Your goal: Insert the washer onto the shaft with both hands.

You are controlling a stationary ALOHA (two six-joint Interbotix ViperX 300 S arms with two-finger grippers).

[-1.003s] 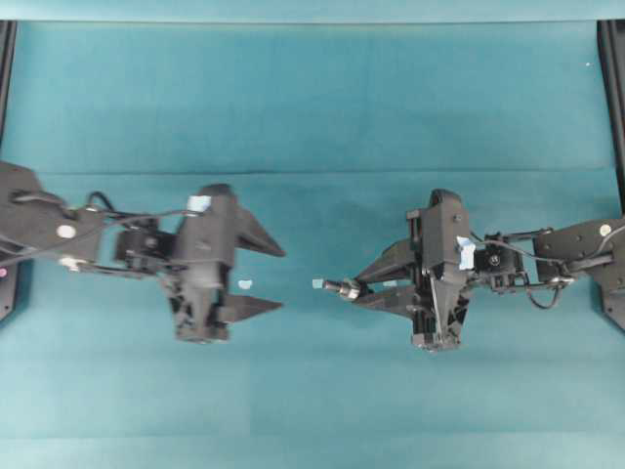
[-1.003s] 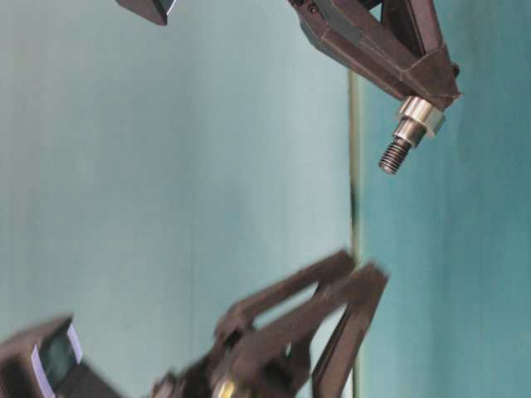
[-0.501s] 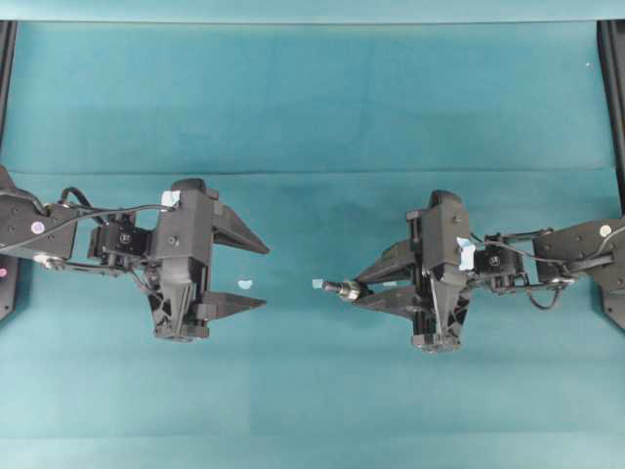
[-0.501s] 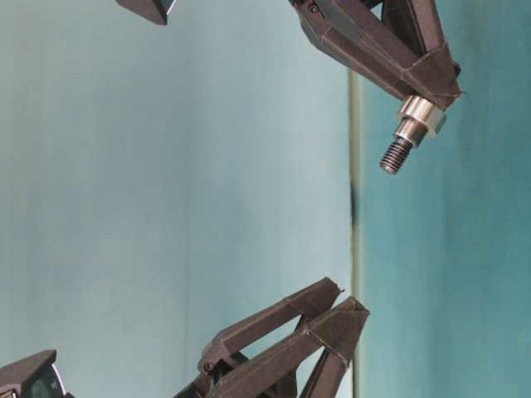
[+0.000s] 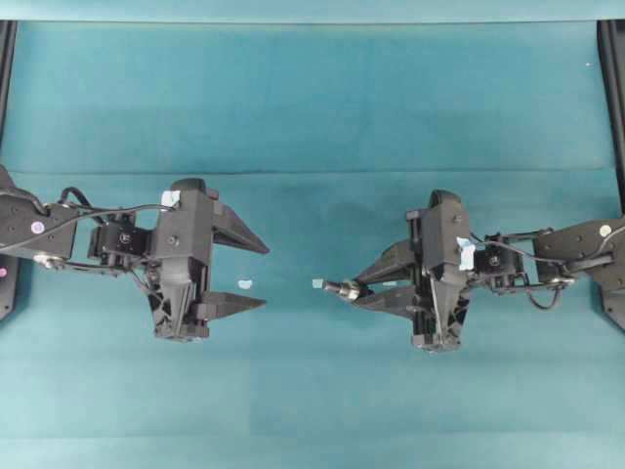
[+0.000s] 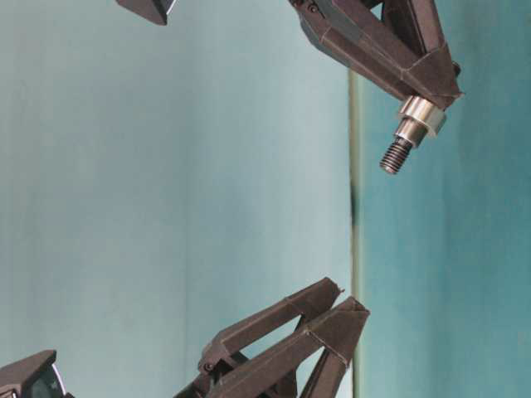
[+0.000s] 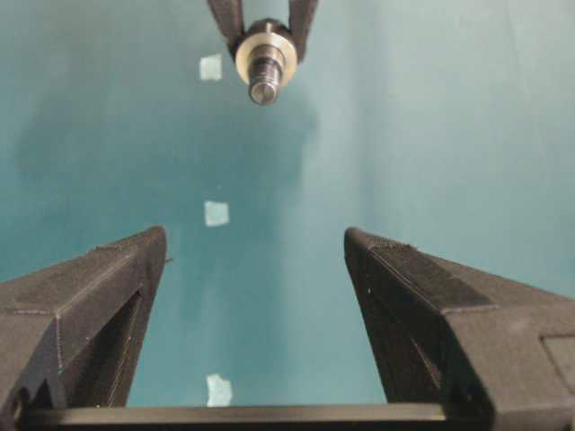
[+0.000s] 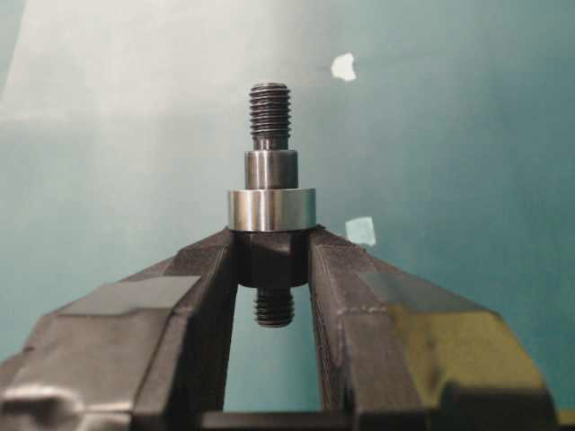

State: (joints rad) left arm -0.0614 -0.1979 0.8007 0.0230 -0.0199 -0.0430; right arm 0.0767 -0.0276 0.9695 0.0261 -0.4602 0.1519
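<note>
The right gripper's fingers (image 8: 269,269) are clamped on the shaft (image 8: 269,166), whose threaded end sticks out past their tips, at the upper right of the table-level view. The washer (image 8: 270,209), a bright ring, sits around the shaft, touching the fingertips. At the left of the overhead view, the left gripper's fingers (image 5: 249,274) stand wide apart, holding nothing, well apart from the shaft. Pale blue tape squares (image 7: 216,213) lie on the teal table (image 5: 312,107) between the two.
</note>
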